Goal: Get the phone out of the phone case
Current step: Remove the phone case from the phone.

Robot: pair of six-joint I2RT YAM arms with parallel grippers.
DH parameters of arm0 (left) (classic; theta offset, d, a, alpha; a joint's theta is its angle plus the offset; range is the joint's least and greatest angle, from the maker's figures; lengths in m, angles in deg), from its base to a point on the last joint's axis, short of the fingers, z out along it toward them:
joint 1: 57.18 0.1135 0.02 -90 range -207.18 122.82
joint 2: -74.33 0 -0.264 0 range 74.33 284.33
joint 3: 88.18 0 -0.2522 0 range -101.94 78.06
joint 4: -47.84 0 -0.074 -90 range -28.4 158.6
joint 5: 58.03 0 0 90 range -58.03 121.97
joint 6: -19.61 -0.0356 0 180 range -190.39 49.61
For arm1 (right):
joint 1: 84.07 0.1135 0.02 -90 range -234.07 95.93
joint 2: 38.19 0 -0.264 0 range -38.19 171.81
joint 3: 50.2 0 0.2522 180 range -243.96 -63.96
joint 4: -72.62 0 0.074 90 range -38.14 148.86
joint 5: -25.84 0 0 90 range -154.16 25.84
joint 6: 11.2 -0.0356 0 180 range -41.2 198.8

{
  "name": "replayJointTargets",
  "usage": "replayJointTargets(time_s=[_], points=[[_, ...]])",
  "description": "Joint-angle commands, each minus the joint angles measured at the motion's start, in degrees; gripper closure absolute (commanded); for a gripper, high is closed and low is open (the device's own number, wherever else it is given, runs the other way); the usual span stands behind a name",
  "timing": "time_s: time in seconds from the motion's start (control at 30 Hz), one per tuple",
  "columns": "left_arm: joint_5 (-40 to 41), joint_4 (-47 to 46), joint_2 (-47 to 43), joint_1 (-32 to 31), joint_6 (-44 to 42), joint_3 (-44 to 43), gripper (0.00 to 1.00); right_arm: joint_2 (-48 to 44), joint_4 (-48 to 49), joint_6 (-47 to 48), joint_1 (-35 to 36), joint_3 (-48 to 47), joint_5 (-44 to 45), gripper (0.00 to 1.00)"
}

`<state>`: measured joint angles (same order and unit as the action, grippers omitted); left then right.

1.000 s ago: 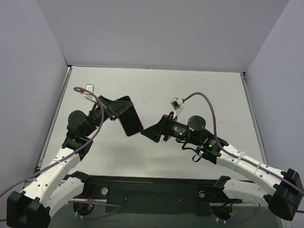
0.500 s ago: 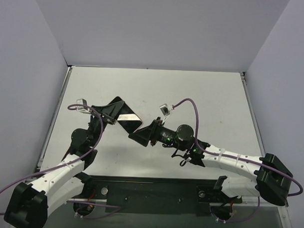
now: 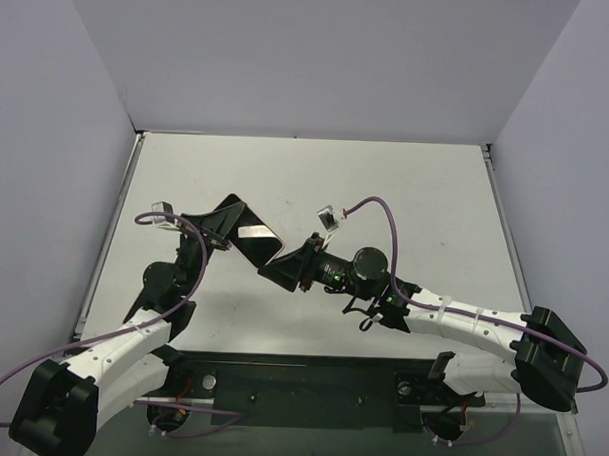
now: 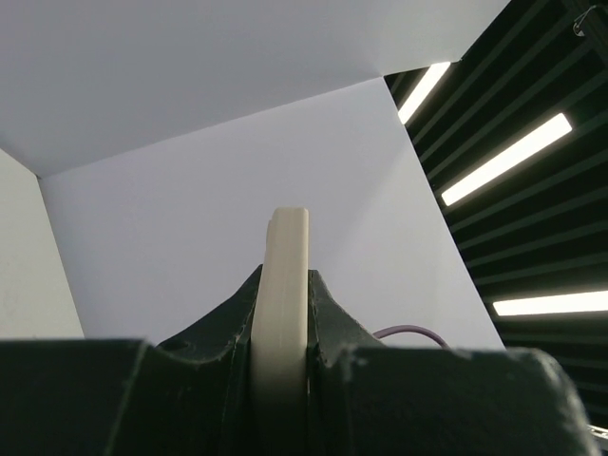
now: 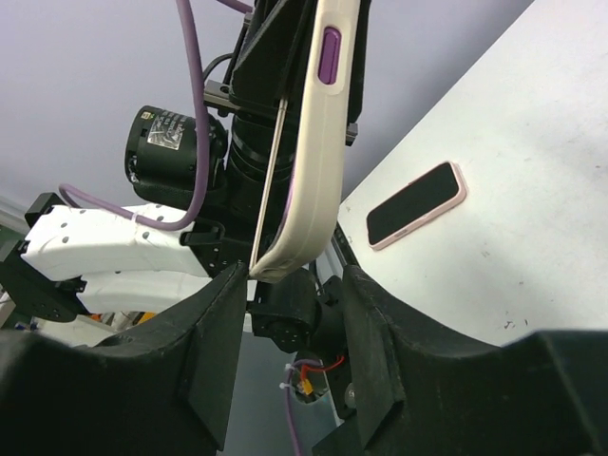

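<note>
Cream purple-buttoned phone case (image 5: 318, 142), clamped by left jaws above worktop (image 3: 416, 192) just left of centre; right jaws spread, flanking its end.

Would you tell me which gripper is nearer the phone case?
Left. The left gripper is shut on the phone case; the right gripper is open, straddling its end without clamping.

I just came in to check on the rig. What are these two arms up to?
The left pincer is clamped on the edge of a cream phone case with a purple button, holding it up off the table. The right pincer is open, its jaws straddling the case's lower corner. The phone does not look out yet, and its dark face shows from above.
</note>
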<state>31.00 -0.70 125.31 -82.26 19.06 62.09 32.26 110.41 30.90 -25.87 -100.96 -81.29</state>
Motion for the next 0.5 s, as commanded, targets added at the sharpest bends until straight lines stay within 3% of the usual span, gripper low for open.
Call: replayJointTargets(time_s=[0.0,0.3,0.47], points=[[-1.31,-9.15,0.78,0.03,2.57,-1.26,1.00,0.29,5.22,0.27,-0.36,-3.17,-3.43,0.60],[-3.51,-13.89,3.77,-0.06,4.41,-1.70,1.00,2.14,6.02,-0.44,-1.24,-5.19,-7.84,0.65],[-3.95,-16.80,5.01,-0.23,5.82,-1.70,1.00,2.84,5.05,0.35,-1.33,-5.90,-8.45,0.74]])
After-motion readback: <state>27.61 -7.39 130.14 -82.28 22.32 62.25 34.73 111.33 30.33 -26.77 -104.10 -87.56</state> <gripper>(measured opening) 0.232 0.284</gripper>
